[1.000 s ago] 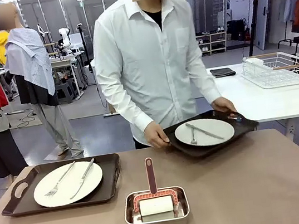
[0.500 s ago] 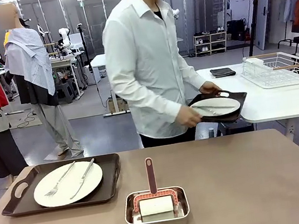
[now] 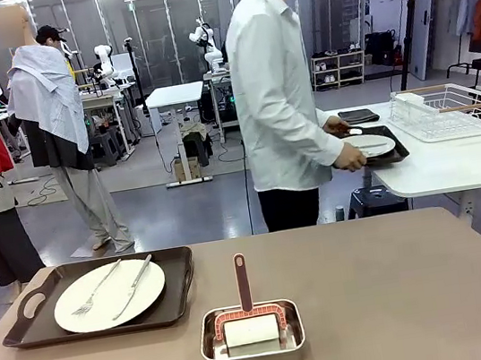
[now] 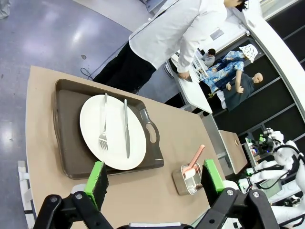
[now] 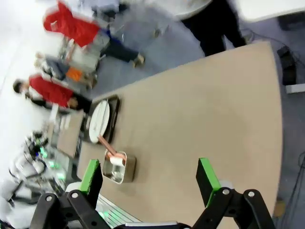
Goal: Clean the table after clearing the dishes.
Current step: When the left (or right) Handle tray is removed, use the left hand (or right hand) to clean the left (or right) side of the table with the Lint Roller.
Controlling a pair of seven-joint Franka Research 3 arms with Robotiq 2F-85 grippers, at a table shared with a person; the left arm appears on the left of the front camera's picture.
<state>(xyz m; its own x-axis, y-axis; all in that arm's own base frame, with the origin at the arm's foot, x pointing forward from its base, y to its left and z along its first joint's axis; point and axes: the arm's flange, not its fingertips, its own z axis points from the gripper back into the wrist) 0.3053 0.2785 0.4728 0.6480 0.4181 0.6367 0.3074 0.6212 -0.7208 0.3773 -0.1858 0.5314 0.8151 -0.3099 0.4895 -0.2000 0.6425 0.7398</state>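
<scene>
We see one brown tray (image 3: 182, 284) near the table's (image 3: 421, 298) left edge, its long axis along the far edge. On its plate (image 3: 153, 291), the fork (image 3: 96, 289) and knife (image 3: 135, 284) slant from near left to far right. A person's hand (image 3: 349, 159) holds the other tray (image 3: 396, 146) over the white table (image 3: 456, 166). Our left gripper (image 4: 153, 175) and right gripper (image 5: 148, 171) hover with jaws apart, empty.

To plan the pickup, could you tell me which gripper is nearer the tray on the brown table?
Left. The left gripper hangs open close by the tray; the right gripper is open, far across the table from it.
</scene>
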